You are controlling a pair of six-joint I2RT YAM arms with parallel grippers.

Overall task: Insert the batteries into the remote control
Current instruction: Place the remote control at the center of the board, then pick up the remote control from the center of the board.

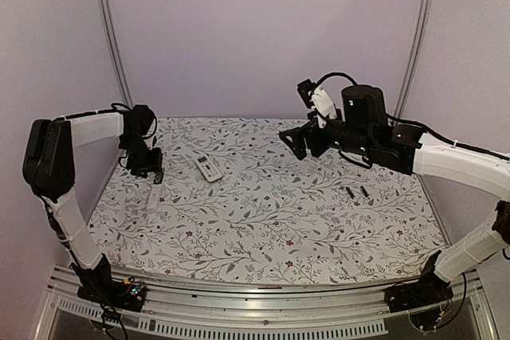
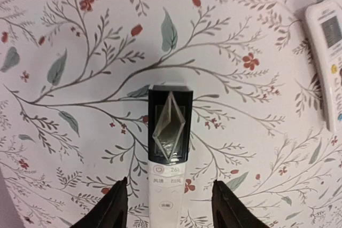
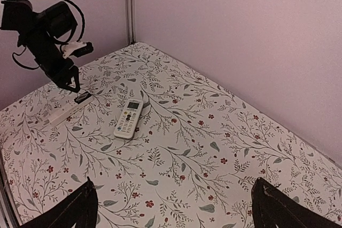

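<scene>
A slim white remote control (image 2: 168, 196) with a black display end lies face up on the flowered table, at the left in the top view (image 1: 153, 197). My left gripper (image 2: 170, 211) hangs just over it, open, a finger on each side with a gap to the remote (image 1: 151, 173). A wider white remote (image 1: 209, 167) lies to its right, also seen in the left wrist view (image 2: 327, 62) and the right wrist view (image 3: 128, 118). Two small dark batteries (image 1: 356, 192) lie side by side at the right. My right gripper (image 1: 296, 142) is raised above the table, open and empty (image 3: 171, 214).
Purple walls with metal corner posts (image 1: 111, 37) close in the back and sides. The flowered cloth (image 1: 263, 220) covers the table down to the metal rail at the near edge (image 1: 255, 304). The right arm's body hangs over the back right.
</scene>
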